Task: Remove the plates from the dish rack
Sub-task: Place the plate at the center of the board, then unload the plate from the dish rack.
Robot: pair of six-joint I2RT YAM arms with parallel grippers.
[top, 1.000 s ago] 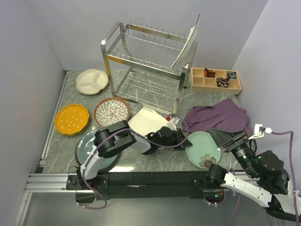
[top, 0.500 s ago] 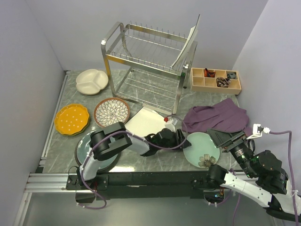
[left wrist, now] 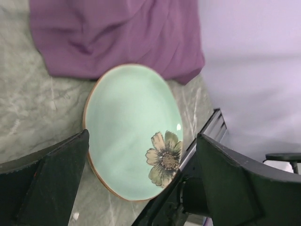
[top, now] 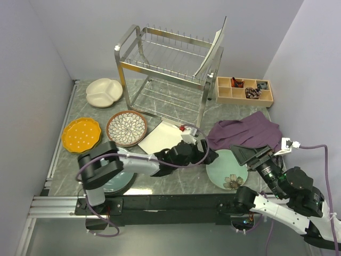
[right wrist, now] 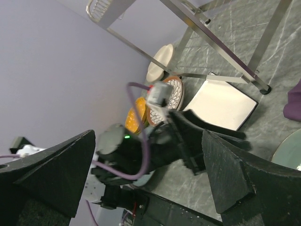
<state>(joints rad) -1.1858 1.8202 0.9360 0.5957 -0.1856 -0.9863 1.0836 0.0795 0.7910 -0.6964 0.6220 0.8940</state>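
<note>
Spread wide and empty at the left gripper (left wrist: 143, 139), facing the pale green plate (left wrist: 127, 122) flat on the table beside the purple cloth (left wrist: 117, 33), near rim in view. Equally wide at the right gripper (right wrist: 149, 136). Propped edge-on in the dish rack (top: 170, 69): a leaning plate (top: 213, 48), pattern unreadable. Mostly hidden under the left arm (top: 138, 164): the grey-blue plate (top: 120, 180)

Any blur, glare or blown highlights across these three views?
Top external: sharp except for the motion-blurred left arm, evenly lit, mild shine on the dish rack. Left wrist: green plate crisp, one small glint near its flower; left fingers dark and soft-edged. Right wrist: white square plate nearly washed out, left arm smeared, right fingers out of focus.
</note>
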